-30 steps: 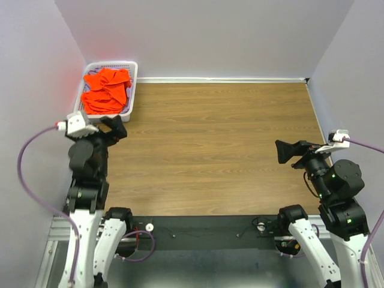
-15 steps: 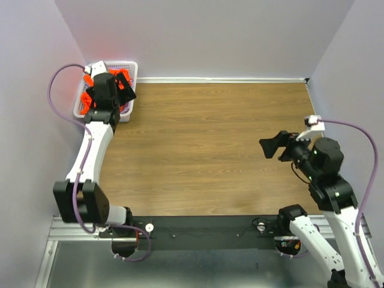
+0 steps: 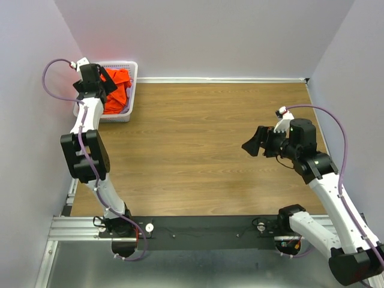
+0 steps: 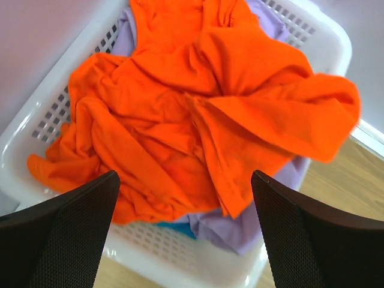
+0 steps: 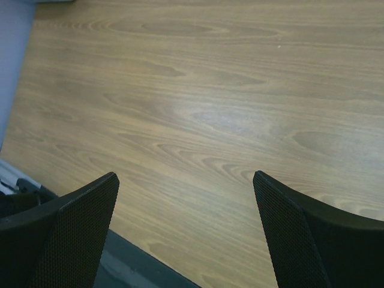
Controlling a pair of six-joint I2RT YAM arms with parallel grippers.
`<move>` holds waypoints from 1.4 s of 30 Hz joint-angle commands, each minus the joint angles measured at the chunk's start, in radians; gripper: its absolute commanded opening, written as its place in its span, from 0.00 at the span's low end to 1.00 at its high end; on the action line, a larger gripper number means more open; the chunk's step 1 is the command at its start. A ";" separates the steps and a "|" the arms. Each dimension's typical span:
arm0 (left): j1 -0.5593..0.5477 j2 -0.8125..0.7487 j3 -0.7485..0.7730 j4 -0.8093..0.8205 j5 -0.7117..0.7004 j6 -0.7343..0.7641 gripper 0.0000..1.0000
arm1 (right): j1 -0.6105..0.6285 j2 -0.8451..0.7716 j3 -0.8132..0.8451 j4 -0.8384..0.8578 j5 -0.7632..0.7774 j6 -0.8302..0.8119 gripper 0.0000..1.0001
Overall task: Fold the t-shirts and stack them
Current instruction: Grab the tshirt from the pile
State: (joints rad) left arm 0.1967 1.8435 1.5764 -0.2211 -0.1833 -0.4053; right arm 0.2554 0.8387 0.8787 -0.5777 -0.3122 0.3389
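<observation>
top external | left arm [image 3: 84,123] outstretched | left claw [image 3: 107,83] agape above basket [image 3: 123,63]

Left arm [image 3: 84,155] and right arm [image 3: 327,187] are both showing white links, black joint housings. Purple cable [image 3: 44,77] is running off each wrist. Fingers [image 4: 60,234] are showing black, fine-mesh texture.

A brown wood-grain laminate tabletop [image 3: 210,144] fills the middle of the overhead view, its grain running left to right, with pale walls at the left, right and top. A white plastic lattice basket [image 3: 134,78] sits directly on it in the upper left corner, close beside the left wall. Across the bottom of the frame a flat black strip [image 3: 204,227] borders the wood. The right wrist view shows the same grained surface [image 5: 198,108], with the dark strip at lower left.
</observation>
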 commanded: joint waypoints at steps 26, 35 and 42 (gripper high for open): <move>0.013 0.212 -0.056 0.423 0.450 -0.012 0.30 | 0.005 0.143 0.013 0.003 -0.225 -0.124 1.00; 0.012 0.091 -0.076 0.387 0.505 0.039 0.00 | 0.005 0.145 0.031 0.003 -0.235 -0.144 1.00; -0.008 -0.090 0.012 0.235 0.426 -0.010 0.00 | 0.005 0.146 0.068 0.006 -0.188 -0.135 1.00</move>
State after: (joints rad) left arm 0.2047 1.8622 1.4986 0.1093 0.2764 -0.3870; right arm 0.2562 0.9871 0.9028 -0.5777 -0.5205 0.2115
